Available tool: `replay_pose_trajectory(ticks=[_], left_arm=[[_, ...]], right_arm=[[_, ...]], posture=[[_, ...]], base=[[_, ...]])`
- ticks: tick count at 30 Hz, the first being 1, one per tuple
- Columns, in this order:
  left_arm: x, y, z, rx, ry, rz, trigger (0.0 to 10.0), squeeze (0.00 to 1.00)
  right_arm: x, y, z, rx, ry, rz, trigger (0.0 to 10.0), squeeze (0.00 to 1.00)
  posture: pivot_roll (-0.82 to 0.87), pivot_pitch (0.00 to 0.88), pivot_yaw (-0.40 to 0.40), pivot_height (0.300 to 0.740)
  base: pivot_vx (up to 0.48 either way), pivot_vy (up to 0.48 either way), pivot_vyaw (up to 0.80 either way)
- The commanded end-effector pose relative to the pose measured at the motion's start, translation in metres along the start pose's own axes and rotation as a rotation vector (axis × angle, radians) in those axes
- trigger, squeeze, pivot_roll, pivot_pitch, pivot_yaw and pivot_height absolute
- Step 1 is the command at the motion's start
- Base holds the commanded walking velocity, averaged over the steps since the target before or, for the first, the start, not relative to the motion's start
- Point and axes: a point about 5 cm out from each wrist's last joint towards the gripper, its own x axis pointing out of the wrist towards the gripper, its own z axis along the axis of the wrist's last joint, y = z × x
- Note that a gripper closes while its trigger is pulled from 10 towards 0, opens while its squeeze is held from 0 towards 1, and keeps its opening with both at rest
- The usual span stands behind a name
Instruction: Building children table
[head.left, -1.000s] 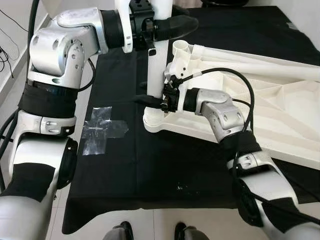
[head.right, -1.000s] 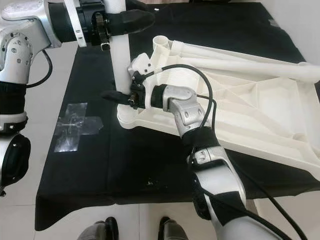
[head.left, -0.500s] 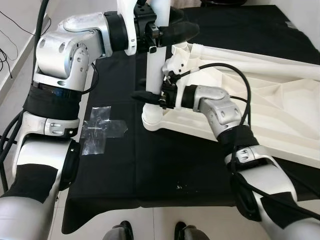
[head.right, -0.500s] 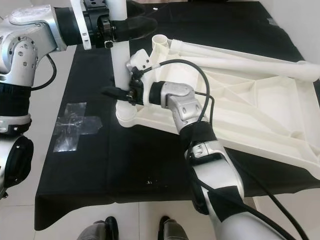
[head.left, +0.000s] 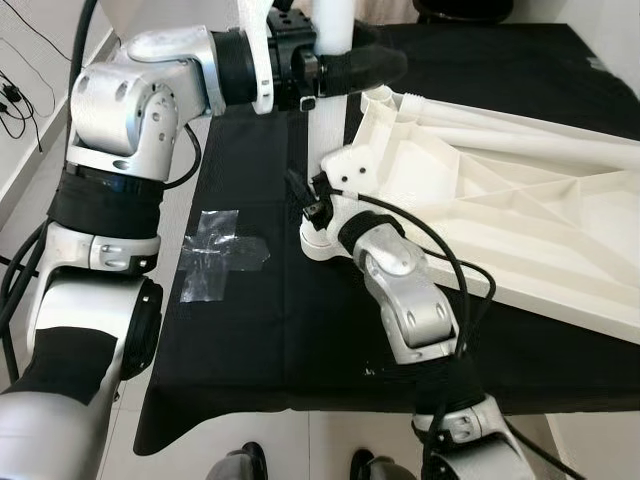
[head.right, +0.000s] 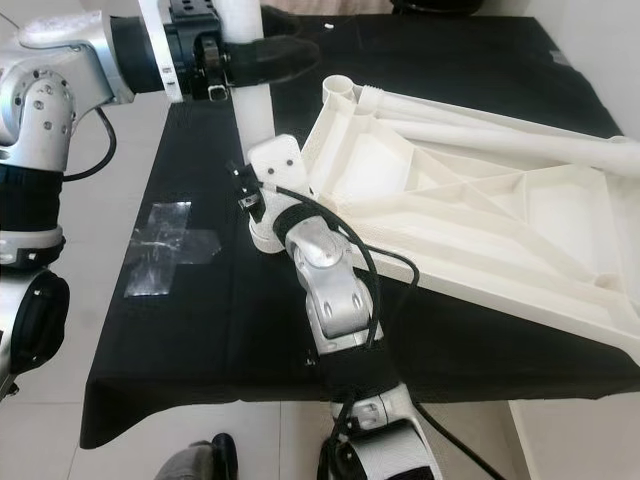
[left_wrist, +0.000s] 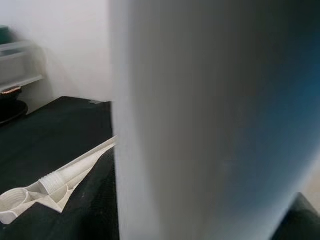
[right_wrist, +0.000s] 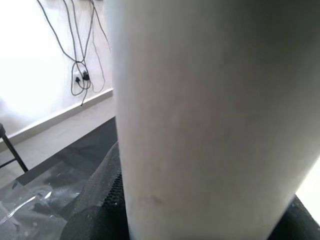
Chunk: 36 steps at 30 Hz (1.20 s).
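A white table leg (head.left: 325, 150) stands upright in the near corner socket of the upturned white table top (head.left: 520, 220). My left gripper (head.left: 340, 68) is shut on the leg high up, its black fingers wrapped around it. My right gripper (head.left: 315, 205) sits low on the same leg, just above the socket, closed around it. In the left wrist view the leg (left_wrist: 200, 125) is pressed close to the lens. In the right wrist view the leg (right_wrist: 200, 115) sits between black fingers (right_wrist: 100, 200). A second leg (head.left: 520, 125) lies along the top's far side.
A black cloth (head.left: 260, 320) covers the work surface, with a cross of clear tape (head.left: 222, 255) left of the leg. An open corner socket (head.left: 375, 97) shows at the far corner. Tiled floor and a person's feet (head.left: 245, 462) lie at the near edge. Wall cables (right_wrist: 82, 60) hang behind.
My right forearm has swung from the right side round to the near side, now reaching up to the leg's base. The left gripper keeps its hold. The camera has shifted slightly.
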Motion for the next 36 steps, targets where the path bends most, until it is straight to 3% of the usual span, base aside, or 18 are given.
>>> replay_pose_trajectory(ticks=[1, 6, 17, 18, 19, 20, 36], left_arm=[[0.008, -0.005, 0.006, 0.028, 0.001, -0.027, 10.0, 0.0], [0.007, -0.006, 0.0, 0.025, 0.02, -0.027, 10.0, 0.0], [0.006, -0.005, -0.002, 0.032, 0.037, -0.014, 10.0, 0.0], [0.005, -0.005, -0.004, 0.032, 0.043, -0.016, 4.8, 0.0], [0.005, -0.005, -0.004, 0.032, 0.043, -0.016, 4.8, 0.0], [0.005, -0.005, -0.005, 0.031, 0.047, -0.018, 0.0, 0.0], [0.006, -0.006, -0.007, 0.034, 0.058, -0.029, 0.0, 0.0]], right_arm=[[-0.004, 0.012, -0.018, -0.037, 0.108, 0.018, 0.0, 0.0], [-0.011, 0.015, -0.018, -0.047, 0.136, 0.019, 0.0, 0.0], [-0.005, 0.018, -0.02, -0.051, 0.17, 0.079, 0.0, 0.0], [-0.005, 0.018, -0.019, -0.048, 0.173, 0.077, 0.0, 0.0], [-0.005, 0.018, -0.019, -0.048, 0.173, 0.077, 0.0, 0.0], [-0.006, 0.018, -0.019, -0.044, 0.176, 0.074, 0.0, 0.0], [-0.007, 0.014, -0.022, 0.014, 0.209, 0.053, 0.0, 0.0]], posture=[[0.01, 0.24, -0.038, 0.74], [0.01, 0.24, -0.036, 0.74], [0.01, 0.235, -0.038, 0.74], [0.01, 0.235, -0.038, 0.74], [0.01, 0.235, -0.038, 0.74], [0.01, 0.234, -0.038, 0.74], [0.01, 0.226, -0.033, 0.74]], base=[[0.0, 0.0, 0.0], [0.0, 0.0, 0.0], [0.0, 0.0, 0.0], [0.0, 0.0, 0.0], [0.0, 0.0, 0.0], [0.0, 0.0, 0.0], [0.0, 0.0, 0.0]])
